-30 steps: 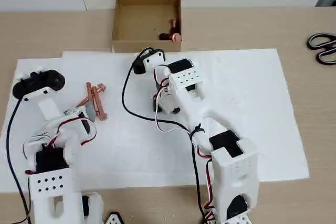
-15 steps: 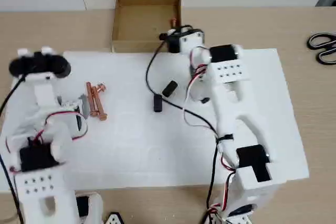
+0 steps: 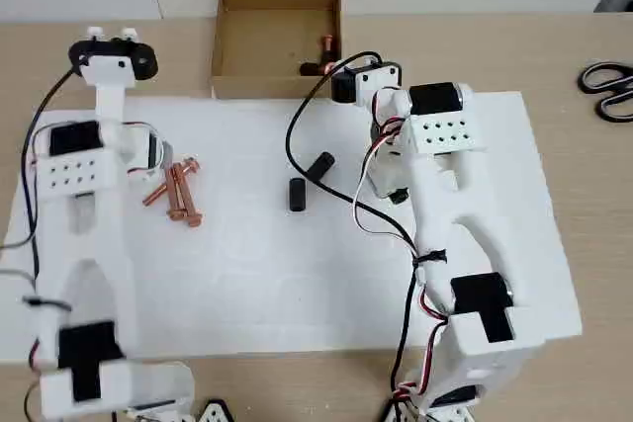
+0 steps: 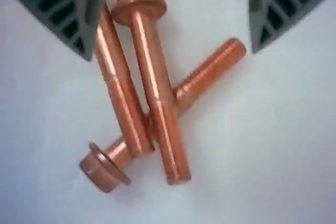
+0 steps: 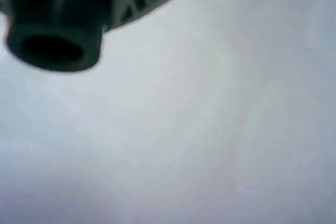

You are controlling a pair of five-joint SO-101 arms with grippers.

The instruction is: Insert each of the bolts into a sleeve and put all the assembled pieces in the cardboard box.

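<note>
With the left pincer point(image 4: 170, 53) spread open over the crossed bolts point(image 4: 158, 93), we judge them stiff, slick, best pinched mid-shank.

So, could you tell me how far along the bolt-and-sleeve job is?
Done: copper pieces already lie in the cardboard box. In hand: the open left gripper hangs over three copper bolts; a black sleeve sits at the right gripper. Left: those bolts, plus two more black sleeves on the white sheet.
</note>
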